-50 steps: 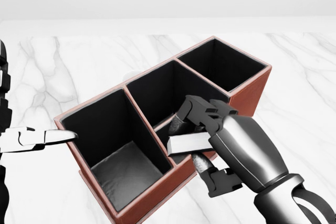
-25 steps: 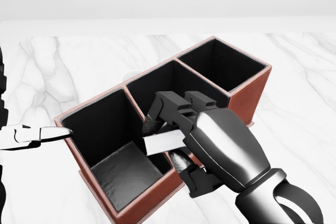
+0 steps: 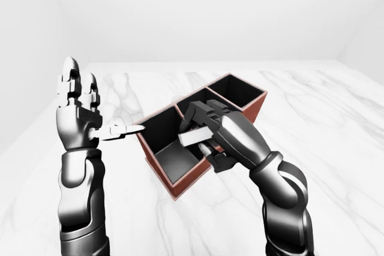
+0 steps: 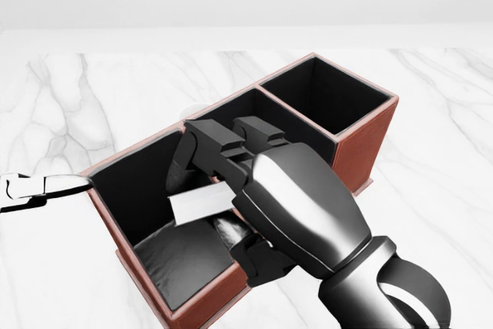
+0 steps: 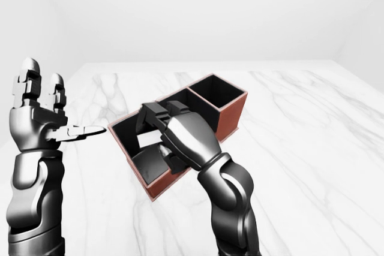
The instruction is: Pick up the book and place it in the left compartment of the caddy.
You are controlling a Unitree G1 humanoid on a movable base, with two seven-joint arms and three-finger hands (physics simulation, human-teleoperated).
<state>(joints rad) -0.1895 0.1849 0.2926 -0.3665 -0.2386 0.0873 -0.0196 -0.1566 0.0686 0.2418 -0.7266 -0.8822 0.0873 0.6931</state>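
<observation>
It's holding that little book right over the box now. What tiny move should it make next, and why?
Probably keep hold and move it a little further left before lowering it. The right hand grips the book above the left compartment of the caddy, with the book's held end still over the divider. The book looks short of the compartment's floor, so dropping it now could tip it. The left hand stands open beside the caddy.
</observation>
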